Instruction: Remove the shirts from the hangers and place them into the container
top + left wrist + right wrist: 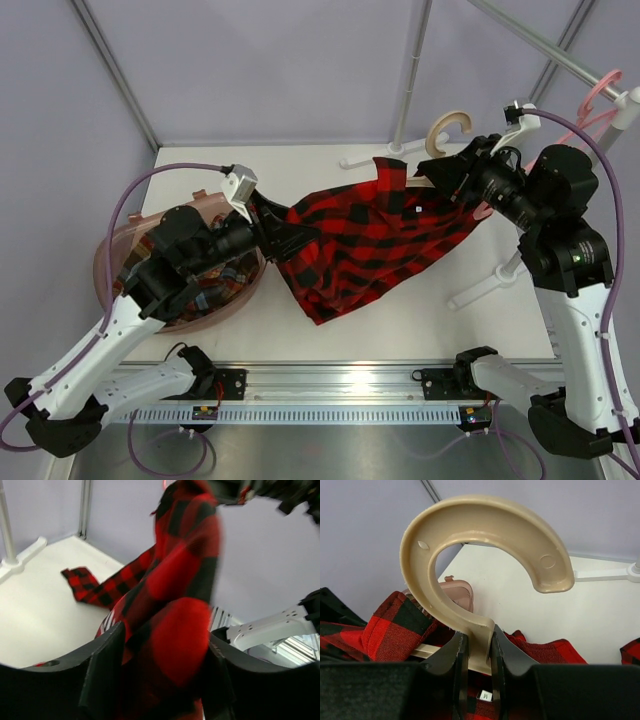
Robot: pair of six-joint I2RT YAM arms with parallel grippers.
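While right end effector (pixel 476 655) clamps neck of beige curved plastic hanger (pixel 485 540), red-and-black check shirt (pixel 370 240) stretches above surface (pixel 300 340) toward left end effector (pixel 160 675), jaws apart around fabric, grip unclear. Apparently multicolour plaid shirt (pixel 215 292) lies in translucent pinkish basin (pixel 105 255); red one remains to strip, deposit.

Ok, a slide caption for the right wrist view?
Right gripper clamped on the neck of the beige hanger, with the red shirt bunched beneath.

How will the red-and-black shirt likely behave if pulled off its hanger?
Probably floppy: the red-and-black shirt drapes in loose folds. It may snag, since it bunches around the beige hanger clamped in the right tool.
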